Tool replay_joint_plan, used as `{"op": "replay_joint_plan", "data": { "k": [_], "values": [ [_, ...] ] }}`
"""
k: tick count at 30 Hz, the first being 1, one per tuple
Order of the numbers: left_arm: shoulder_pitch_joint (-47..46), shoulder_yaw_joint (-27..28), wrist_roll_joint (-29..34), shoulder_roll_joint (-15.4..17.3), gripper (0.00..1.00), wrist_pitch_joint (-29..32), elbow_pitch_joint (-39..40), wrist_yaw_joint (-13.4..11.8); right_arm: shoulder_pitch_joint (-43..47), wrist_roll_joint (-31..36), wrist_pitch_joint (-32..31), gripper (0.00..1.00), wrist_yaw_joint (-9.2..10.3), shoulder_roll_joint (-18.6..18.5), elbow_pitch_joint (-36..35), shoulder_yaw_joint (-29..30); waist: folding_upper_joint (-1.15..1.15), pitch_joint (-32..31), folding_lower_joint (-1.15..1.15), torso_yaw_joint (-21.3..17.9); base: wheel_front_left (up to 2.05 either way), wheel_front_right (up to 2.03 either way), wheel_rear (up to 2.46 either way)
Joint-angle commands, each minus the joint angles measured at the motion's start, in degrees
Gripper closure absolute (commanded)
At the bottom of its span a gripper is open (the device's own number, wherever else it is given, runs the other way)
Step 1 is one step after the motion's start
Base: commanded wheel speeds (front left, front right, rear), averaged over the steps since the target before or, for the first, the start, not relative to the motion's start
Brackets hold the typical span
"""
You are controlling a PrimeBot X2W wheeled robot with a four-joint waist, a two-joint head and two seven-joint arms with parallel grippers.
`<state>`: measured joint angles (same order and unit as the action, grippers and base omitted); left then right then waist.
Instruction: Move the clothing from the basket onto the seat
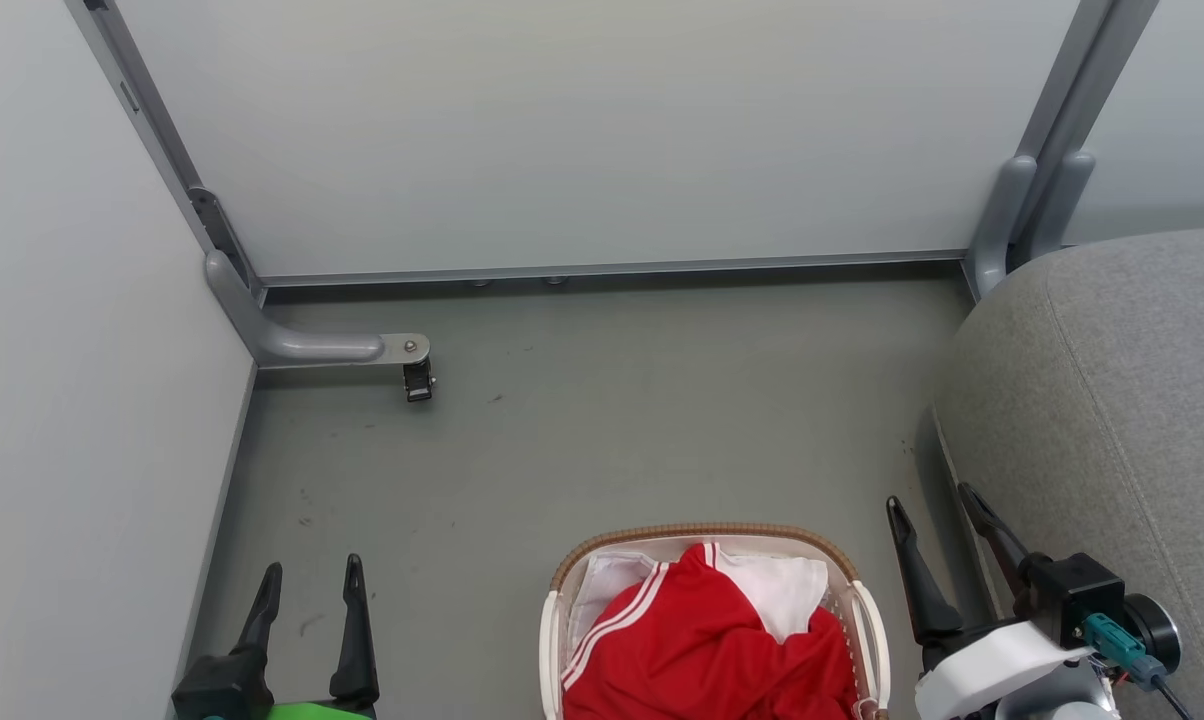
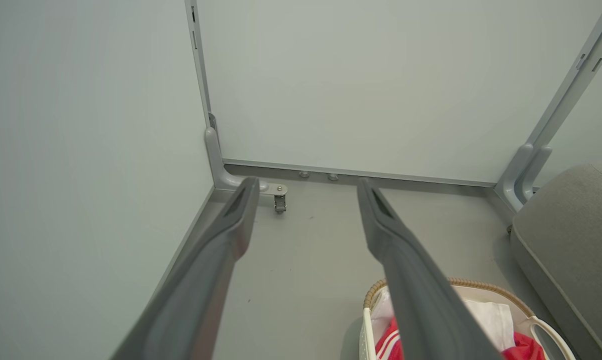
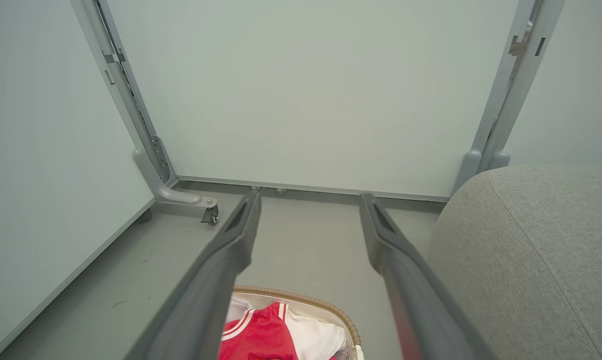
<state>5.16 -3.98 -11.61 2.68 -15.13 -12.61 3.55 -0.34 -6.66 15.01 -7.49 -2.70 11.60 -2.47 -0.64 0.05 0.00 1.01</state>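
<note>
The clothing, red with white panels and striped trim, lies heaped in the basket at the bottom centre of the head view. The grey seat fills the right side, just beyond the basket. My left gripper stands open at the lower left, apart from the basket, nothing between its fingers. My right gripper is open between the basket and the seat, holding nothing. The left wrist view shows the basket and clothing at lower right. In the right wrist view the clothing lies below the fingers and the seat at right.
Pale partition panels wall in the grey floor at the back and left. A metal panel foot with a small caster juts out at the back left. Grey upright posts stand at the back right beside the seat.
</note>
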Motion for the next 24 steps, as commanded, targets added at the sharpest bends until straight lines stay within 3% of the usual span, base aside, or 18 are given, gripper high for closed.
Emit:
{"op": "replay_joint_plan", "data": {
  "k": [1, 24],
  "values": [
    [0.3, 0.1, 0.0, 0.4, 0.00, 0.0, -0.1, 0.1, 0.7, 0.1, 0.3, 0.00, 0.00, -0.3, 0.0, 0.1, 0.64, 0.0, 0.00, 0.0, 0.00, 0.00, 0.00],
    [-1.0, -1.1, -1.0, 0.4, 0.00, 0.0, 0.1, 0.3, -0.2, 0.3, 0.3, 0.00, 0.00, -0.3, -0.7, 0.8, 0.64, 1.5, 0.00, 0.1, 0.00, 0.00, 0.00]
  ]
}}
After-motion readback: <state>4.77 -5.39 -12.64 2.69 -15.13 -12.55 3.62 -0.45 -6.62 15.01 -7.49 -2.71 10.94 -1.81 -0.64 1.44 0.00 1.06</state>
